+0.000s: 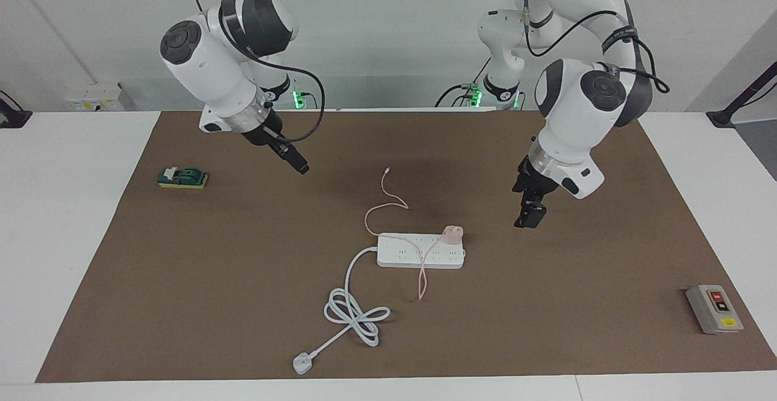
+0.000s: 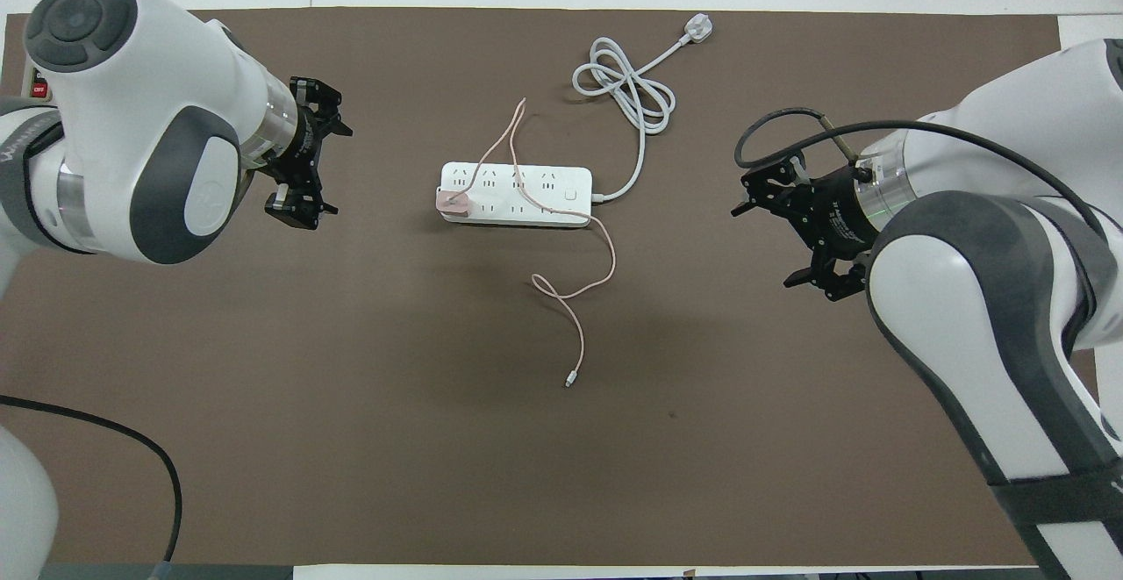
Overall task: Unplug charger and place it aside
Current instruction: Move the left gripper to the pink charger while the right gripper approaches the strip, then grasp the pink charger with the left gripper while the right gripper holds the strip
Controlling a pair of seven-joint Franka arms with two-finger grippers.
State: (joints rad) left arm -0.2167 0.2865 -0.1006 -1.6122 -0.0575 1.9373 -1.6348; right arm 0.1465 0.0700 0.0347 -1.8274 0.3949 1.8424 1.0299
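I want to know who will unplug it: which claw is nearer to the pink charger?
Left. The left claw hangs a good hand's length from the charger, toward the left arm's end; the right claw hangs much farther off.
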